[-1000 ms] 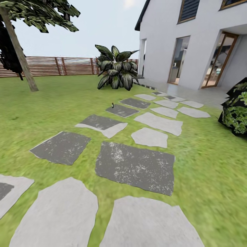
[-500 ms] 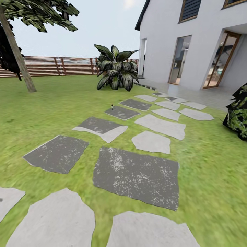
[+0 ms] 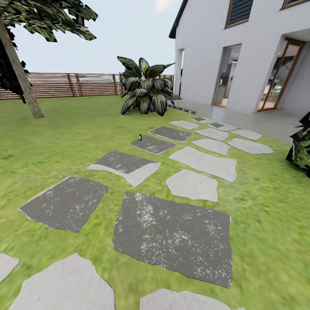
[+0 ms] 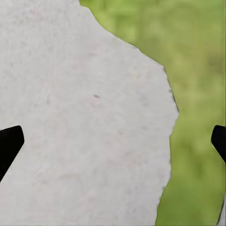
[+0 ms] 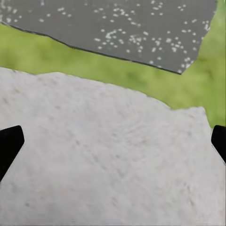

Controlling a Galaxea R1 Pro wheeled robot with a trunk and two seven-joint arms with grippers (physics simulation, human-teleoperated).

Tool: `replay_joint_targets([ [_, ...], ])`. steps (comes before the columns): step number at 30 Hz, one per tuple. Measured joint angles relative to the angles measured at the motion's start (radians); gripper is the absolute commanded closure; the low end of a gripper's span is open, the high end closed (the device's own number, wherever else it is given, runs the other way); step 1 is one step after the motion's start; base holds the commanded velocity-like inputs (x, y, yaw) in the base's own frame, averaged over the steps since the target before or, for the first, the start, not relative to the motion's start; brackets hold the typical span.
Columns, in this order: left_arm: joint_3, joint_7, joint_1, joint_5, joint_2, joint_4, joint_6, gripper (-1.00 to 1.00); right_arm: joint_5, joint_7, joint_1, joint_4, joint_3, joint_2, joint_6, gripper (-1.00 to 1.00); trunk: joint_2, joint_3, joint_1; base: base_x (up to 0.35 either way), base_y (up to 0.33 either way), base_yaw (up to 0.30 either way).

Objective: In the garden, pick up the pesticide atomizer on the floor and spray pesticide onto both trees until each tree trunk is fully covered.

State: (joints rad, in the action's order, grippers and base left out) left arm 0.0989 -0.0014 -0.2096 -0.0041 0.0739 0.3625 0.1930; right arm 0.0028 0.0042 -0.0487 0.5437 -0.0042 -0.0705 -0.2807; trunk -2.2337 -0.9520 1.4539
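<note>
From the head camera I see the garden lawn (image 3: 64, 142) with a path of grey paving stones (image 3: 172, 234) running from the near edge toward the white house (image 3: 241, 51) at the far right. No containers show anywhere.

The pesticide atomizer (image 3: 140, 137) stands upright on a dark stone, far up the path, near the stone's left corner. It is tiny from here: a small dark shape with a pale spot, and I cannot make out more detail.

My left gripper (image 4: 113, 141) looks straight down over a pale stone (image 4: 80, 117) whose edge meets the grass. Its two dark fingertips (image 4: 9, 143) sit at opposite edges of the wrist view, spread wide, with nothing between them. My right gripper (image 5: 113, 141) points down the same way over another pale stone (image 5: 103, 160), a dark speckled stone (image 5: 117, 26) just beyond a strip of grass; its fingertips (image 5: 8, 143) are equally wide apart and hold nothing.

At the lawn's far left edge a leaning tree trunk (image 3: 19, 73) with mottled bark rises in front of the brown slatted fence (image 3: 73, 85). A broad-leaved bush (image 3: 145, 88) stands near the house corner, and a dark leafy shrub (image 3: 301, 148) sits at the right edge.
</note>
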Motion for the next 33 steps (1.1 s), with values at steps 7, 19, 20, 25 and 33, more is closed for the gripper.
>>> replay_joint_targets([
  [7, -0.001, 0.000, 0.000, 0.000, 0.000, 0.000, 0.000, -1.00, 0.000, 0.000, 0.000, 0.000, 0.000, 0.000, 0.000, -1.00, 0.000, 0.000, 0.000, 0.338, 0.000, 0.000],
  [19, -0.001, 0.000, 0.000, 0.000, 0.000, 0.000, 0.000, -1.00, 0.000, 0.000, 0.000, 0.000, 0.000, 0.000, 0.000, -1.00, 0.000, 0.000, 0.000, 0.338, 0.000, 0.000],
  [20, -0.001, 0.000, 0.000, 0.000, 0.000, 0.000, 0.000, -1.00, 0.000, 0.000, 0.000, 0.000, 0.000, 0.000, 0.000, -1.00, 0.000, 0.000, 0.000, 0.338, 0.000, 0.000],
  [25, 0.000, 0.000, 0.000, 0.000, 0.000, 0.000, 0.000, -1.00, 0.000, 0.000, 0.000, 0.000, 0.000, 0.000, 0.000, -1.00, 0.000, 0.000, 0.000, 0.338, 0.000, 0.000],
  [33, 0.000, 0.000, 0.000, 0.000, 0.000, 0.000, 0.000, -1.00, 0.000, 0.000, 0.000, 0.000, 0.000, 0.000, 0.000, -1.00, 0.000, 0.000, 0.000, 0.338, 0.000, 0.000],
])
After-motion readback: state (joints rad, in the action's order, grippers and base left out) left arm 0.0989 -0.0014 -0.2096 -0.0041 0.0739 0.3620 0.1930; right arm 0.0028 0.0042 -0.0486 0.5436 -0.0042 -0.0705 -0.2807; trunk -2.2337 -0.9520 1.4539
